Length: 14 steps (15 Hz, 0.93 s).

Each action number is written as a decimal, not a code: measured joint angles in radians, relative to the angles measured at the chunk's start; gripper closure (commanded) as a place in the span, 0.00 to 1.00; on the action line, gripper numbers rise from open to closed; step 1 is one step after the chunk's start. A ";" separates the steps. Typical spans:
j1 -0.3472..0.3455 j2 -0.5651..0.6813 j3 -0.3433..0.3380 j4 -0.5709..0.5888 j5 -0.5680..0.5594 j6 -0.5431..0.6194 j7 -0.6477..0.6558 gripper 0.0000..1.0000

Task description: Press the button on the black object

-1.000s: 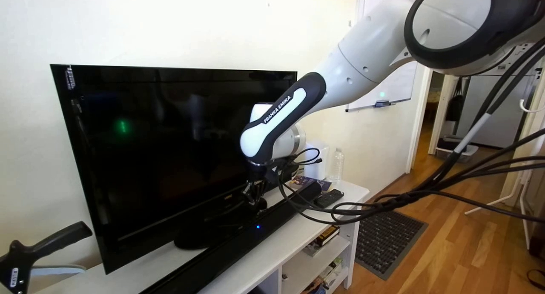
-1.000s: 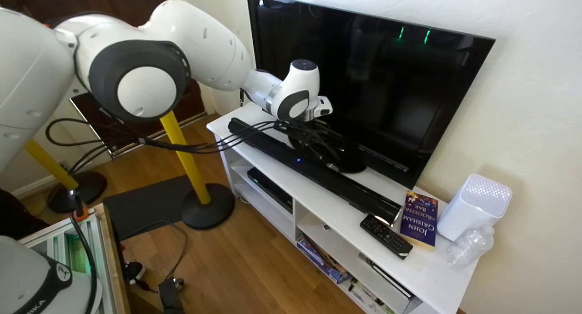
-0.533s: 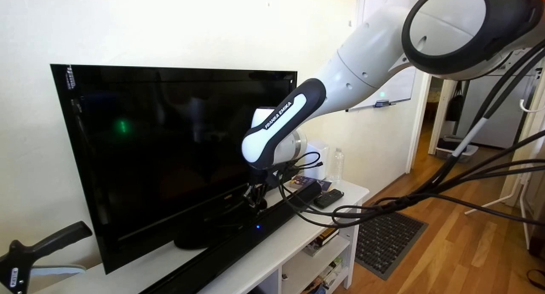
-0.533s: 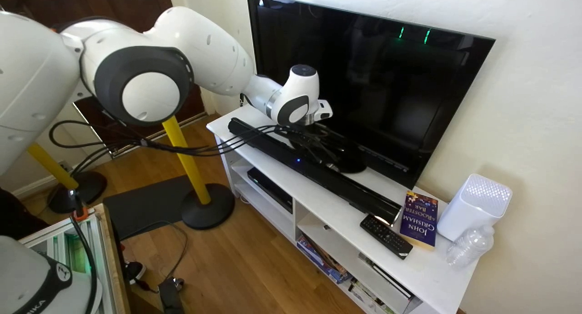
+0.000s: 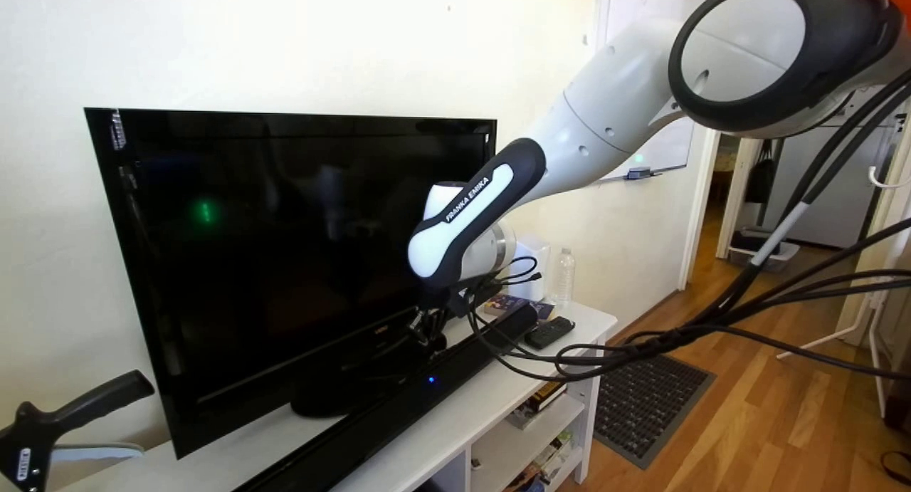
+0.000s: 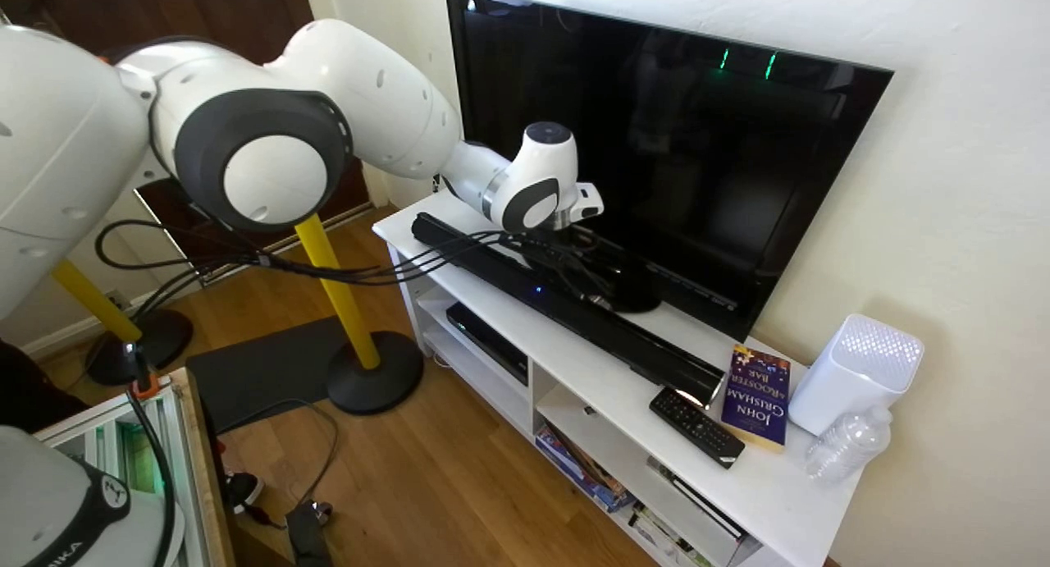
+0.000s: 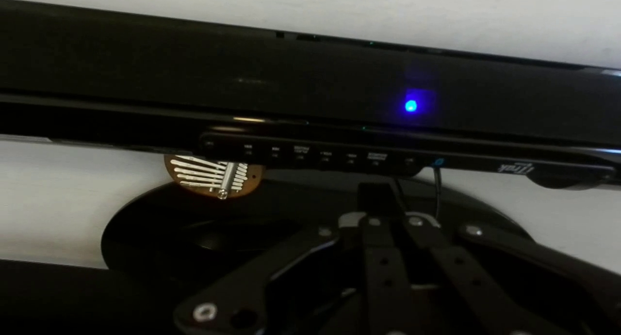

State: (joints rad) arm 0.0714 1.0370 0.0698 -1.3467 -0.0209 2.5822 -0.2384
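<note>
The black object is a long soundbar with a lit blue light, lying along the cabinet before the television; it also shows in an exterior view and the wrist view. A row of small labelled buttons runs along its edge facing the television. My gripper is shut and empty, its dark tips just short of the button strip, over the black television stand. The gripper also shows in an exterior view, behind the soundbar. I cannot tell whether the tips touch anything.
The television stands close behind the gripper. A small thumb piano lies beside the button strip. A remote, a book, a white box and a bottle are at one end of the white cabinet.
The arm and wrist have moved down slightly, closer to the cabinet top, with a small sideways shift. The soundbar and the other objects have not moved.
</note>
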 measured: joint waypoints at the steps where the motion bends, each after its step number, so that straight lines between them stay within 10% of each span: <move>1: 0.000 0.000 -0.001 0.000 0.000 0.000 0.000 1.00; 14: -0.006 0.018 -0.002 0.000 0.000 0.000 0.000 1.00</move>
State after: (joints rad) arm 0.0650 1.0547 0.0676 -1.3465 -0.0209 2.5819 -0.2384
